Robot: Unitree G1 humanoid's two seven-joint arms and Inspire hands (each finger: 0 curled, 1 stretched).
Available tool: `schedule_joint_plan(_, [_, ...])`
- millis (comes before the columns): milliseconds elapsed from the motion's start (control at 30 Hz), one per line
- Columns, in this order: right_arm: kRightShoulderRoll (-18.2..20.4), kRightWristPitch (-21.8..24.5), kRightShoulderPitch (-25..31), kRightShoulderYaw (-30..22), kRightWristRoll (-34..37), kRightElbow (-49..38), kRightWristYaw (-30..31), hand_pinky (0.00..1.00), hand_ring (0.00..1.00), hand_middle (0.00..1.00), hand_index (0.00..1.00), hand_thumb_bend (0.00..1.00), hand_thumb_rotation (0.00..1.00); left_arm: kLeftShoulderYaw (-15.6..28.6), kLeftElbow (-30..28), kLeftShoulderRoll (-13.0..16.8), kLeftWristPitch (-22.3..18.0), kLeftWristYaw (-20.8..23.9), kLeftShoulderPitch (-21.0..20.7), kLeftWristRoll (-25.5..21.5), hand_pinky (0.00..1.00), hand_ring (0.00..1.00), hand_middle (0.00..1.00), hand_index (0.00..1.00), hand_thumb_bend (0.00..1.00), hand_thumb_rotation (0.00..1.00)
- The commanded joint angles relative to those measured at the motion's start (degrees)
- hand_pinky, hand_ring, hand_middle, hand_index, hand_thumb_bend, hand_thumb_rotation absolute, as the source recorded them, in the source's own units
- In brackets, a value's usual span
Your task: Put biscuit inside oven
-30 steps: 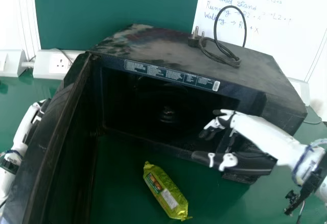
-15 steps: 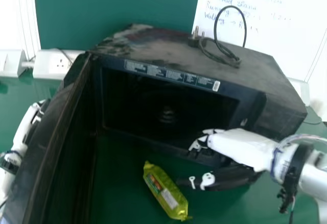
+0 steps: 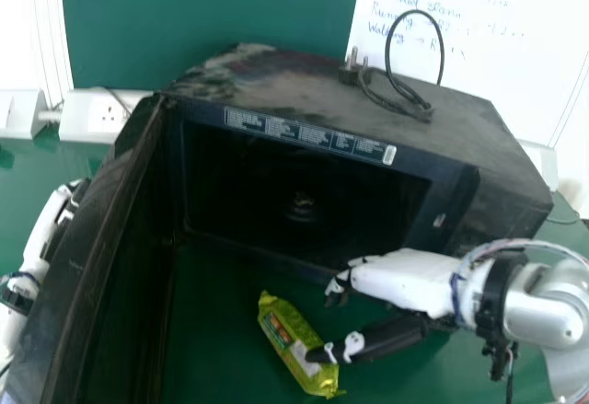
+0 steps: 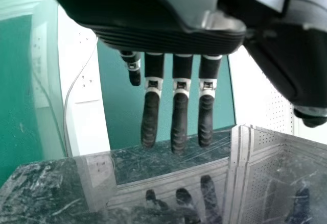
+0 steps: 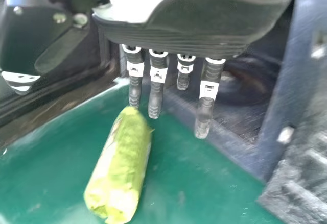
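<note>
Lowering right hand [image 3: 396, 277] from oven [image 3: 442, 123] mouth to beside biscuit packet [image 3: 288, 332], lying at lower centre of the head view; extending fingers [image 5: 155, 96] straight and apart, clamping nothing. Apparently aligning for a grasp, with loading still pending. Idling left hand [image 3: 44, 229] at far left, straight-fingered

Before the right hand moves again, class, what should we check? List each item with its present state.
1. Oven door open: ok.
2. Plug out of any socket: ok, lying on the oven's top.
3. Biscuit packet inside: not ok, on the table before the oven.
4. Right hand gripping it: not ok, fingers straight.
5. Right thumb touching it: cannot tell.
6. Left hand outside the opening: ok.
</note>
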Motion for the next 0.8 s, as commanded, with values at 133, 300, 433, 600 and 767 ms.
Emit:
schedule_joint_plan(133, [3.22, 1.99, -2.04, 3.03, -3.47, 0.21, 1.94, 0.65, 0.80, 0.83, 0.86, 1.00, 0.69, -0.20, -0.91, -0.09, 0.13, 0.14, 0.19, 0.36, 0.29, 0.37, 0.40, 0.48, 0.51, 0.06])
schedule_joint_plan(300, [6.41, 5.39, -2.75, 6.38, -7.68, 0.34, 2.79, 0.71, 0.82, 0.85, 0.86, 1.00, 0.67, -0.33, -1.03, -0.05, -0.41, 0.27, 0.28, 0.90, 0.29, 0.37, 0.40, 0.48, 0.51, 0.06])
schedule_joint_plan(433, [9.61, 6.50, -4.22, 9.77, -10.83, 2.42, 3.92, 0.65, 0.78, 0.81, 0.85, 1.00, 0.61, -0.22, -1.15, -0.05, -0.24, 0.19, 0.37, 0.90, 0.29, 0.36, 0.41, 0.48, 0.51, 0.06])
schedule_joint_plan(600, [12.03, 7.72, -5.27, 12.19, -14.39, 3.73, 5.76, 0.60, 0.74, 0.78, 0.81, 1.00, 0.58, -0.18, -1.36, -0.04, -0.09, 0.47, 0.53, 1.27, 0.29, 0.36, 0.41, 0.48, 0.51, 0.06])
schedule_joint_plan(767, [14.12, 10.19, -6.02, 12.72, -16.02, 5.03, 7.75, 0.61, 0.75, 0.79, 0.84, 0.99, 0.52, -0.15, -2.01, -0.13, 0.53, 0.52, 0.71, 1.06, 0.30, 0.37, 0.41, 0.48, 0.51, 0.06])
